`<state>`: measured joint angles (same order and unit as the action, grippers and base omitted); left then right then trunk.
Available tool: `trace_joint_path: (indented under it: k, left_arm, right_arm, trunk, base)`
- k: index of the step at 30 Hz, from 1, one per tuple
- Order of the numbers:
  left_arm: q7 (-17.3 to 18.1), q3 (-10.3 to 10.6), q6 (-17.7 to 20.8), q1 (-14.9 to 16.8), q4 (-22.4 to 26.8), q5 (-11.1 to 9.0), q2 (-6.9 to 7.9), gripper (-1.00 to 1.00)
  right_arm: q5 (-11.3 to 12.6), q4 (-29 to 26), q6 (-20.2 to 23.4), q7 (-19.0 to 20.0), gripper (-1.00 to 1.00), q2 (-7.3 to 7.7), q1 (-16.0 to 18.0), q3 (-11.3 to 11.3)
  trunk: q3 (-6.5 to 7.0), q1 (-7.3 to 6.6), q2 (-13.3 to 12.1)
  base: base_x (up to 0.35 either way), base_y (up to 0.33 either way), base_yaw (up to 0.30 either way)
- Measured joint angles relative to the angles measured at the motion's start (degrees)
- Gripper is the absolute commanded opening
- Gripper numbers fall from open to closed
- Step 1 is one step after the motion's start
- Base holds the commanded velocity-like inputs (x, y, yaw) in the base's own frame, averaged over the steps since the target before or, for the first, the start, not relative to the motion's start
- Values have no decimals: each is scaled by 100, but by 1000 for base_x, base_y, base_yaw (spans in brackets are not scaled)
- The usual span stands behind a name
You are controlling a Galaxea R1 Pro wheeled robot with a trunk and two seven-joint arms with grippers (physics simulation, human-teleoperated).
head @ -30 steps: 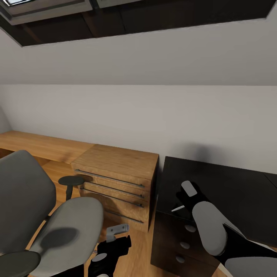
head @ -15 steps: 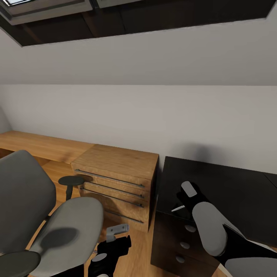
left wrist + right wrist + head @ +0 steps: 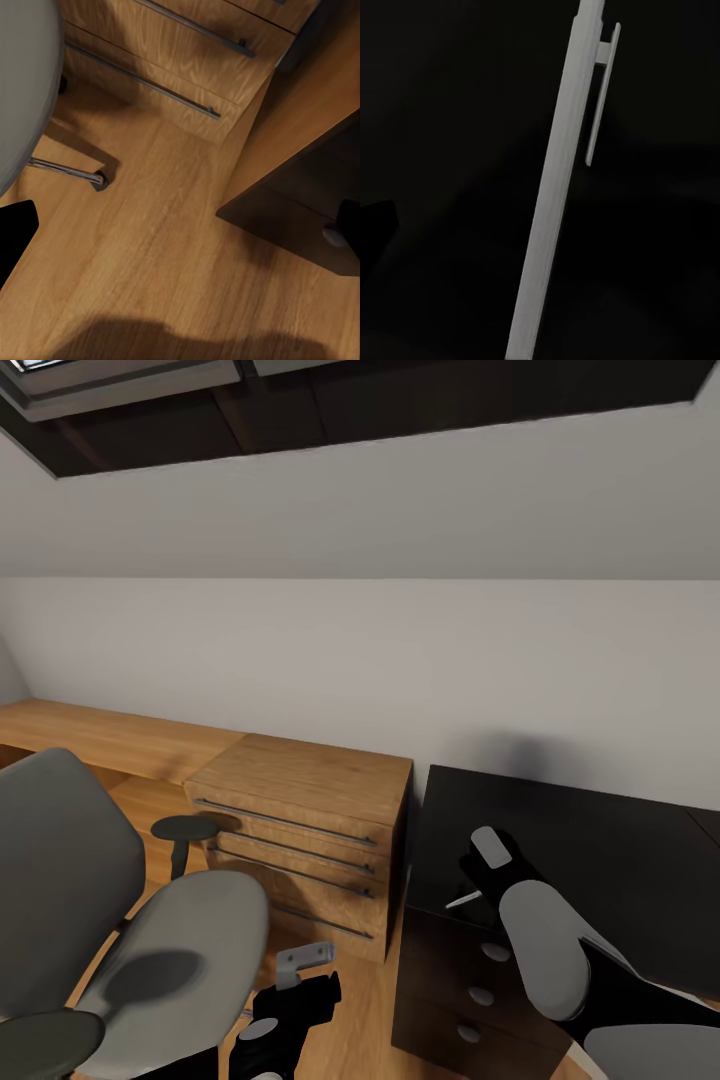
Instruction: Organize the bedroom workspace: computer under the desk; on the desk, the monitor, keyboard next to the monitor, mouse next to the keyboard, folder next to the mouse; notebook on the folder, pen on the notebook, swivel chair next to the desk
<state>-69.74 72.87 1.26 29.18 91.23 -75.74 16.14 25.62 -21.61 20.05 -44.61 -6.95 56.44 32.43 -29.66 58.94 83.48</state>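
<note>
grey upholstered swivel chair (image 3: 190, 950) with black armrest | light wood-grain drawer chest (image 3: 310, 820), dark bar handles | glossy black desk (image 3: 600, 850), silver round knobs | slim white pen (image 3: 559, 195) | pale grey wall | honey plank floor (image 3: 150, 247)

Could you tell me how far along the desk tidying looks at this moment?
Nothing looks finished here. The visible part of the black desk is bare, and the grey chair has an empty seat. In hand: nothing yet, the right gripper is open over the white pen. Still to do: setting the pen on the notebook and drawing the chair alongside the desk.
</note>
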Motion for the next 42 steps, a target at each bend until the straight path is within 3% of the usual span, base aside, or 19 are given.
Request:
trace_joint_path:
  k: [8,9,14,42]
  left_arm:
    - [2,0,0,0,0,-7,0,100]
    - [2,0,0,0,0,-7,0,100]
    - [2,-1,0,-1,0,-8,0,100]
    - [2,8,0,0,6,-8,0,100]
  right_arm:
    - [-5,1,6,6,100,0,-3,-16]
    - [-6,1,5,6,-100,0,-4,-25]
    - [-62,0,37,-25,-100,2,-43,-131]
    - [-41,-90,54,-21,-100,1,-92,-147]
  trunk:
    - [0,0,0]
    - [0,0,0]
    - [0,0,1]
    - [0,0,0]
  base:
    - [0,0,0]
    - [0,0,0]
    - [0,0,0]
    - [0,0,0]
